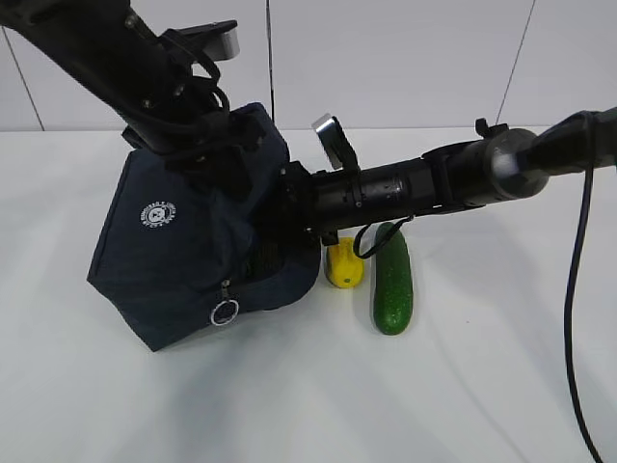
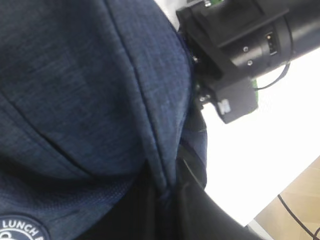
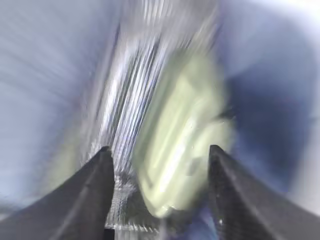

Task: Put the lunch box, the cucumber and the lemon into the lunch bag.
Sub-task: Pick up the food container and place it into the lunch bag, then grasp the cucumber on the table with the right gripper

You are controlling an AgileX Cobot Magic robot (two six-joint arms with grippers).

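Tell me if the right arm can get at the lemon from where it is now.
Probably not yet. The right pincer is deep inside the lunch bag by the lunch box; it must back out first. The lemon itself lies uncovered beside the bag.

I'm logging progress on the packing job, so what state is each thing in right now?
lunch bag: tipped on its side, mouth open, top fabric held up by left arm.
lunch box: inside the bag, between the right jaws; grip unclear from blur.
lemon: on the table, outside the bag.
cucumber: lying on the table, beside the lemon.
right gripper: inside the bag, jaws apart.
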